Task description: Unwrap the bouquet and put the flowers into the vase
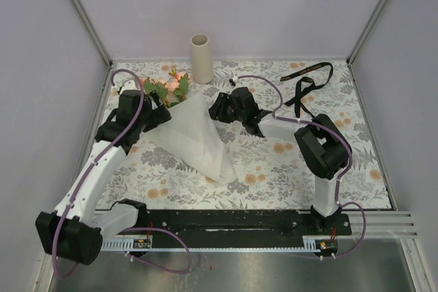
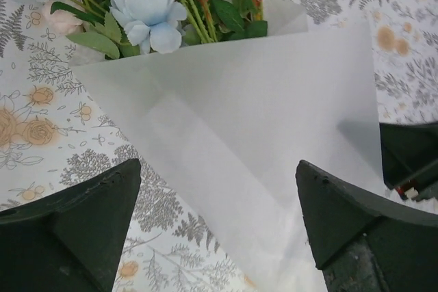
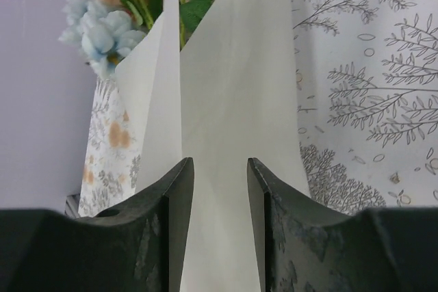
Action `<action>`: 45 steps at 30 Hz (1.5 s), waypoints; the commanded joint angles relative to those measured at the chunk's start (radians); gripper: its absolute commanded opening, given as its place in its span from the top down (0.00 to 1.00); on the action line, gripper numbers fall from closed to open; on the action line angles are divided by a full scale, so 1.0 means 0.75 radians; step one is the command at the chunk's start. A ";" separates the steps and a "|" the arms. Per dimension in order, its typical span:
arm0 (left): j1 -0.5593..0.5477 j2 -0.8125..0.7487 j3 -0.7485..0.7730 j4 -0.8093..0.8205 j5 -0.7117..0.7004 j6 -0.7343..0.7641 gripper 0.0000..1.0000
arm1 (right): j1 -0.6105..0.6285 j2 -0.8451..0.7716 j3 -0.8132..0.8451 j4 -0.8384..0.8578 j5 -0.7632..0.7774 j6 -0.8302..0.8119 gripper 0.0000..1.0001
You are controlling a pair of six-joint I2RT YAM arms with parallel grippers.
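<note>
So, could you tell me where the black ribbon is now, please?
In the top view the black ribbon lies loose on the far-right part of the table, right of the right gripper and the beige vase.

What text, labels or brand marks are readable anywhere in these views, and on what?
None can be quoted.
Ribbon: gold lettering along it, too small and blurred to read.
Vase: plain, no text.
Paper: blank.
</note>
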 commanded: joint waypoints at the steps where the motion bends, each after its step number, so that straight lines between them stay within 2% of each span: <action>1: 0.004 -0.174 -0.029 -0.128 0.142 0.192 0.01 | 0.007 -0.130 -0.077 -0.027 -0.131 -0.033 0.54; 7: 0.004 -0.360 -0.191 -0.114 0.085 0.256 0.01 | 0.021 -0.229 -0.160 -0.037 -0.232 -0.025 0.50; 13: 0.004 -0.380 -0.166 -0.120 0.115 0.250 0.01 | 0.101 -0.306 -0.171 -0.100 -0.269 -0.031 0.51; 19: 0.004 -0.405 -0.048 -0.198 0.236 0.250 0.01 | 0.277 -0.325 -0.140 -0.178 -0.165 -0.084 0.50; 26: 0.004 -0.350 0.049 -0.380 0.005 0.195 0.02 | 0.457 -0.182 -0.087 -0.247 -0.030 -0.157 0.48; 33: 0.010 -0.274 0.032 -0.421 -0.236 0.152 0.02 | 0.504 -0.163 -0.083 -0.305 0.152 -0.264 0.47; 40: 0.090 -0.170 -0.098 -0.306 -0.005 0.015 0.02 | 0.508 -0.129 -0.091 -0.256 0.179 -0.299 0.47; 45: 0.092 -0.176 -0.066 -0.300 -0.036 0.002 0.01 | 0.518 -0.145 -0.136 -0.172 0.069 -0.284 0.46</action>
